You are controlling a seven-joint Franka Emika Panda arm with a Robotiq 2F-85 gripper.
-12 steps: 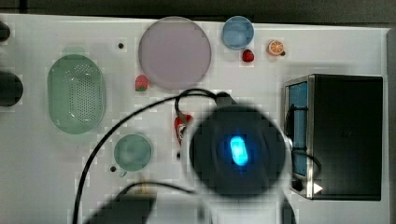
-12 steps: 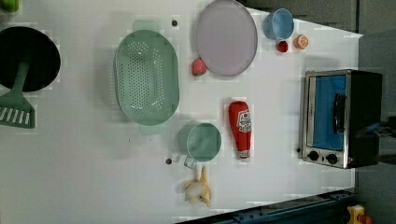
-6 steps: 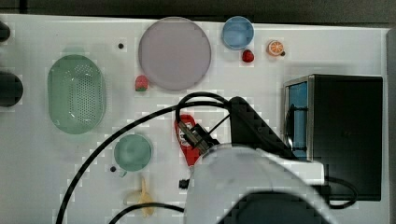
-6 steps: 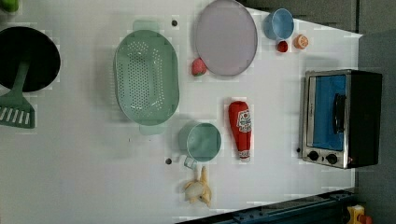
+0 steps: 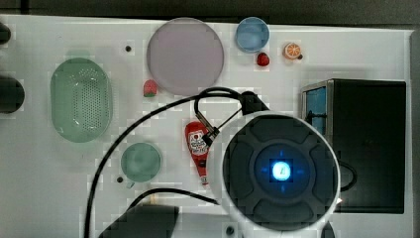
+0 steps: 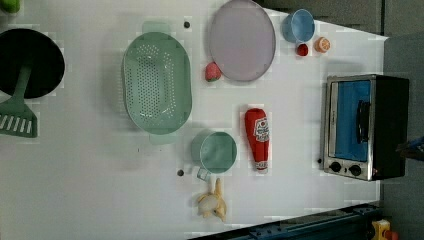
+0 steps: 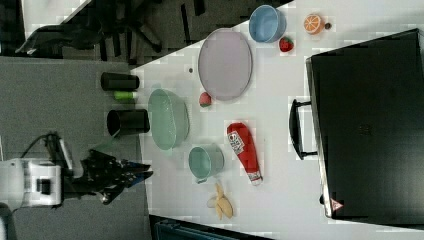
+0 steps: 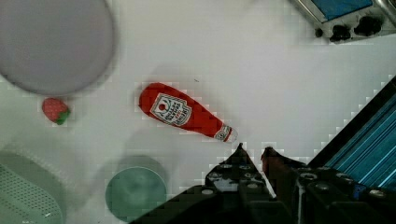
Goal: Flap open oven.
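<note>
one oven (image 6: pixel 364 127) sits at the far right of the tabletop (image 6: pixel 90 190) in the left view, door shut, blue glass facing the ketchup bottle (image 6: pixel 257 137), dark bar handle across the glass and small black knobs at the lower end of the front. in the wrist view the end effector (image 8: pixel 252 154) hangs above bare tabletop, its two dark fingertips (image 8: pixel 240 151) drawn close with just a narrow gap, nothing between them, the bottle's cap just beyond the tips and the oven's knobbed corner well apart at the frame's far edge. in the top view the arm's round head with its blue light (image 5: pixel 280 170) covers the space between bottle and oven, a black cable looping away across the tabletop. in the left view, a green colander (image 6: pixel 157 82) lies well to the bottle's left, a green mug (image 6: pixel 215 152) just beside the bottle, a banana (image 6: pixel 212 202) below the mug. a lilac plate (image 6: pixel 242 40) sits toward the top with a strawberry (image 6: pixel 212 71) at its edge, a blue cup (image 6: pixel 300 25) and an orange half (image 6: pixel 322 44) close by.
</note>
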